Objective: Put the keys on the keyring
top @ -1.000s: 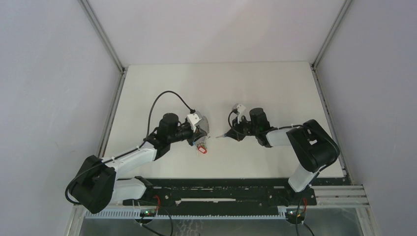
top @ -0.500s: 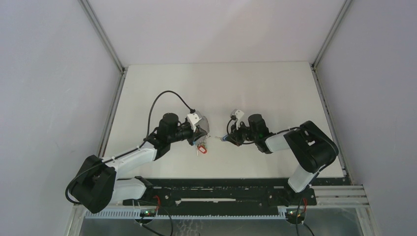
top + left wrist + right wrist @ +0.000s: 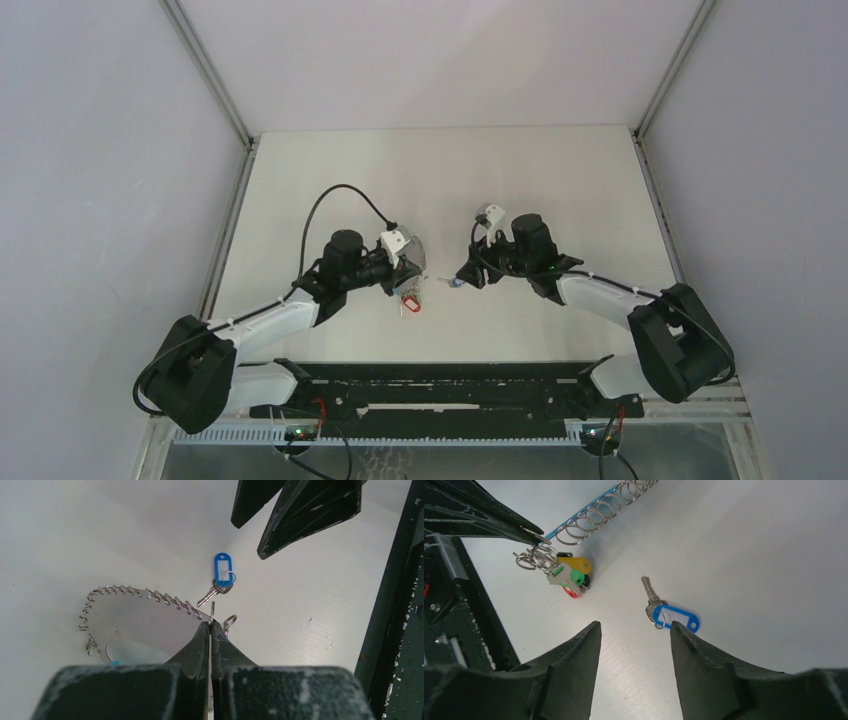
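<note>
The key (image 3: 650, 594), silver with a blue oval tag (image 3: 676, 617), lies flat on the white table; it also shows in the left wrist view as the key (image 3: 214, 590). My right gripper (image 3: 634, 625) hovers open just behind it, holding nothing, the tag close to its right fingertip. The keyring (image 3: 135, 594) is a flat, clear sheet edged with silver wire coils. My left gripper (image 3: 211, 623) is shut on the keyring's wire end. In the top view the left gripper (image 3: 412, 279) and right gripper (image 3: 466, 277) face each other, with the key (image 3: 453, 285) between them.
Green, yellow and red tags (image 3: 570, 575) hang in a bunch from the keyring (image 3: 599, 512) under the left fingers (image 3: 489, 522). The red tag (image 3: 408, 305) hangs under the left gripper, on the side toward the black rail (image 3: 440, 385).
My right gripper opened and let go of the key, which now lies on the table. It then drew back slightly. The left arm held still.
</note>
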Available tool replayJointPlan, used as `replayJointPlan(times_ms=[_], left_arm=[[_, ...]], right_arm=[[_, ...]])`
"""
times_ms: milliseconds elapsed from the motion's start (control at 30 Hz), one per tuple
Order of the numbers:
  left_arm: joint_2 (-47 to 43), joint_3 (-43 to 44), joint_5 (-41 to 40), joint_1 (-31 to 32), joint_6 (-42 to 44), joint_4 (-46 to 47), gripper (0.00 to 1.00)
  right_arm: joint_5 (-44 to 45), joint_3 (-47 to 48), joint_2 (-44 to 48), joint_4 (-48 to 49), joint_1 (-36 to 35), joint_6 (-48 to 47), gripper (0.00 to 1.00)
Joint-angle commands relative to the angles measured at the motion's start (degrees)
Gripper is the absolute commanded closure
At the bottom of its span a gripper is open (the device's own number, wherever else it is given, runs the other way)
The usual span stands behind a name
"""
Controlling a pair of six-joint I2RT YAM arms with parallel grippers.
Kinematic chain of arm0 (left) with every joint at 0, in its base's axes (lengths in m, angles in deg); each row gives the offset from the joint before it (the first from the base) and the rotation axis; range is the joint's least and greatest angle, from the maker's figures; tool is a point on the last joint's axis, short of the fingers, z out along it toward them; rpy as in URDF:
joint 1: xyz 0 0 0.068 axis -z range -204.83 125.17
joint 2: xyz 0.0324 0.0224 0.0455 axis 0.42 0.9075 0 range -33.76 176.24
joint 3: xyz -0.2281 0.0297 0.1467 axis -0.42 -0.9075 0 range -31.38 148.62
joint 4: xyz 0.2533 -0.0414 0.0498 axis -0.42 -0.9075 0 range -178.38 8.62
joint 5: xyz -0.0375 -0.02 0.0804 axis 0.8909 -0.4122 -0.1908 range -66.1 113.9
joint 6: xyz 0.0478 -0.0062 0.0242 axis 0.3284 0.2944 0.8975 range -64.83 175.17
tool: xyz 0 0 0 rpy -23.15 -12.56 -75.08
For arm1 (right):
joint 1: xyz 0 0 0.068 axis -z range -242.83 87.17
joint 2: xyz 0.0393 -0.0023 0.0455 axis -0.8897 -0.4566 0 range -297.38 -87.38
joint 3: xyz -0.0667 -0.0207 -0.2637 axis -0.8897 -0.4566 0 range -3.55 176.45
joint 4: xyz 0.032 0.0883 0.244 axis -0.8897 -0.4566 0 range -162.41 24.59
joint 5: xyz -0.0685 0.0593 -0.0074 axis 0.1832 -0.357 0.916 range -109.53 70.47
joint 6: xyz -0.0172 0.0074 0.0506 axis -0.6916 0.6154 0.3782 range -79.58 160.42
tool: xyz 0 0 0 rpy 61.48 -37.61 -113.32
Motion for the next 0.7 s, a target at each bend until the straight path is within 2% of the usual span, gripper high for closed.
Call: replayJointPlan(times_ms=[0,167,333,433,667], left_arm=[[-2.1,0.9,0.2,-0.2,0.5,3.5,1.0],[-2.3,1.0,-0.1,-0.2,0.8,3.3,1.0],[-2.1,1.3,-0.1,-0.2,1.1,3.0,1.0],[-1.9,1.4,0.0,-0.2,1.1,3.0,1.0],[-1.8,1.5,-0.4,-0.2,1.4,2.4,0.99]], right_arm=[[-2.8,5.9,1.9,-14.4,1.7,3.8,0.45],[-4.3,12.9,-2.1,-27.5,4.3,0.9,0.45],[-7.3,23.4,-10.7,-39.9,4.8,-3.9,0.51],[-9.0,27.5,-15.8,-42.8,4.8,-5.4,0.55],[-12.2,32.2,-23.5,-42.9,4.7,-5.7,0.62]])
